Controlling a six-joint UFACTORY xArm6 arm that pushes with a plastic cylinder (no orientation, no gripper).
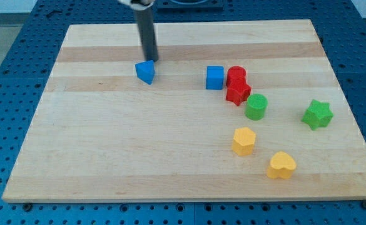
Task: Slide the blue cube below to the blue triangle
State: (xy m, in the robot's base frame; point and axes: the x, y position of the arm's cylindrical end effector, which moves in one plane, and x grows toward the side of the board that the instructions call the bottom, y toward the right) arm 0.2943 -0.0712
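The blue cube (215, 77) sits on the wooden board right of centre, just left of the red cylinder (236, 75) with a narrow gap between them. The blue triangle (145, 72) lies to the cube's left, near the board's upper middle. My tip (151, 60) is just above the blue triangle, at its upper right edge, touching or nearly touching it. The tip is well to the left of the blue cube.
A red star block (238, 92) sits below the red cylinder. A green cylinder (256, 107) is lower right of it. A green star (318, 114) is at the right. A yellow hexagon-like block (244, 140) and a yellow heart (282, 165) lie lower down.
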